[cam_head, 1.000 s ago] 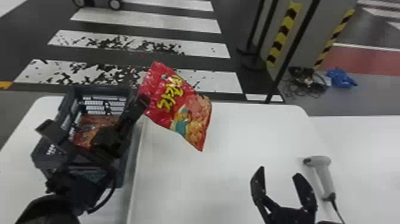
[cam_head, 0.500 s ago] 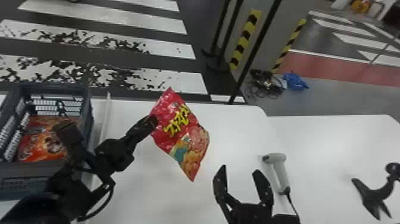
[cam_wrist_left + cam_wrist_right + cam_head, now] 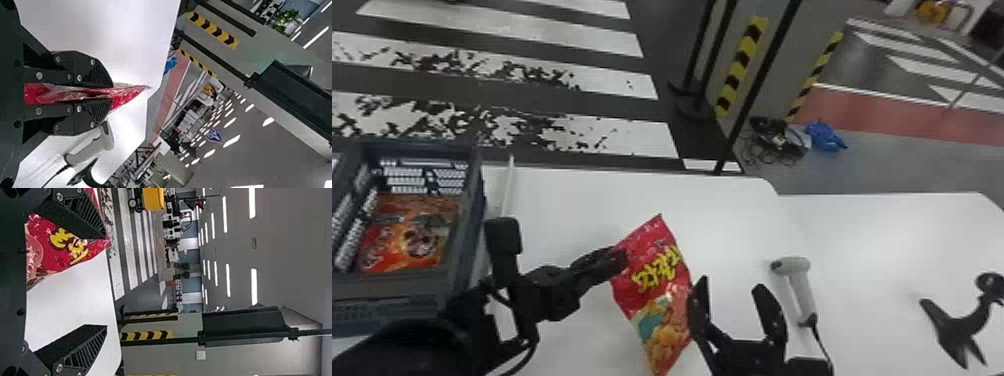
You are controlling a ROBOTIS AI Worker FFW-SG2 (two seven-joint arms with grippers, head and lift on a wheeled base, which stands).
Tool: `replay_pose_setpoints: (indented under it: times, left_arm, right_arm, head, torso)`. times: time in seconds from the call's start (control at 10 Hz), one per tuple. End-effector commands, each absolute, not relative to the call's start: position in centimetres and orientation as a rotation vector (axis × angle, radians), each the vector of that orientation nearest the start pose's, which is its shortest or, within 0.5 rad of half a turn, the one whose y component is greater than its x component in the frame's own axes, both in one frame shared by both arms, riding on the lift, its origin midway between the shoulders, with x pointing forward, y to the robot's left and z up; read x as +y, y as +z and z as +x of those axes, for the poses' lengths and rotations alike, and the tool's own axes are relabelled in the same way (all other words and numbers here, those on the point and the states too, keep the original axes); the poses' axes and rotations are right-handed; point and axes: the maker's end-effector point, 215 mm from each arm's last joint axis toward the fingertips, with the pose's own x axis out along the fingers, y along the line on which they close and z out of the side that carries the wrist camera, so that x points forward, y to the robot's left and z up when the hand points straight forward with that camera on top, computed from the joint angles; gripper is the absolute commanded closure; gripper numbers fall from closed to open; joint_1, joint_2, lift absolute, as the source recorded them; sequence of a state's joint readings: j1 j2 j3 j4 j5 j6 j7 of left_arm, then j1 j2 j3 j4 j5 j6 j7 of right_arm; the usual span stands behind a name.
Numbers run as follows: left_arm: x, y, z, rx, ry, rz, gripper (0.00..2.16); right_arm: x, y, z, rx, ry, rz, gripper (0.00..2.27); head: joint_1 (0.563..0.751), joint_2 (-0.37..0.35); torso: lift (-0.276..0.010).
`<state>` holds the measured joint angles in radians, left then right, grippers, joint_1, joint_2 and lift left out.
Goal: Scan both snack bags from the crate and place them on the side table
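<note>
Snack bag (image 3: pixel 657 295), red with yellow lettering, is hanging well to the right of the crate (image 3: pixel 474 200), above the white worktop (image 3: pixel 557 200). One of its upper edges is being pinched by the left tool (image 3: pixel 620 256), which is reaching over from the crate's side; in the left wrist view, that tool (image 3: pixel 111 93) is pressing its two ribbed fingers together on the red wrapper, and a crumpled tip is poking out beyond them. Farther right from the crate, past the bag, the right tool (image 3: pixel 731 284) is standing spread. In the right wrist view, that tool (image 3: pixel 105 282) is showing a wide gap, with part of the bag appearing behind one finger; whether they are touching, one cannot tell. Inside the crate, an orange-red bag (image 3: pixel 407 240) is lying face up. Just beside the crate's right wall, a pale strip (image 3: pixel 508 185) is running along the worktop. On the right tool's far side from the crate, a pale handheld scanner (image 3: pixel 802 290) is lying with its dark cable (image 3: pixel 821 345) trailing off, and farthest right of the crate a black stand (image 3: pixel 962 325) is resting.
</note>
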<state>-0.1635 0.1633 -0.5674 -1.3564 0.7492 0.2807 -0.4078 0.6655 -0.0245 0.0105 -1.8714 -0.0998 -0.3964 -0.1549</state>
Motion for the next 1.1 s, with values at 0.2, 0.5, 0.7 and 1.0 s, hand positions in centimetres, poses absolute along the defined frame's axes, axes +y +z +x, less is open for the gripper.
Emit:
replay_pose_setpoints:
  times: [0.2,0.5,0.7,1.0]
  left_arm:
    - [-7.8,-40.4,48.9,0.384,-0.894,-0.408,0.02]
    - [-4.6,-35.8,49.7,0.229,-0.788,-0.125,0.02]
    - [-0.8,-33.4,49.9,0.139,-0.636,0.022,0.03]
    - [8.2,-31.1,49.9,0.067,-0.457,0.068,0.03]
  right_arm:
    - [-27.0,-38.6,36.6,-0.017,-0.171,0.081,0.12]
    - [-27.4,-38.3,36.5,-0.031,-0.183,0.109,0.12]
    - [-28.2,-38.3,36.5,-0.031,-0.194,0.113,0.12]
    - [-29.1,-39.4,37.0,0.015,-0.18,0.13,0.12]
  head:
    - [0.695,-0.35]
    - [0.695,-0.35]
    - [0.695,-0.35]
    - [0.695,-0.325]
  torso:
    - [-0.098]
    - [-0.098]
    - [-0.098]
    - [-0.098]
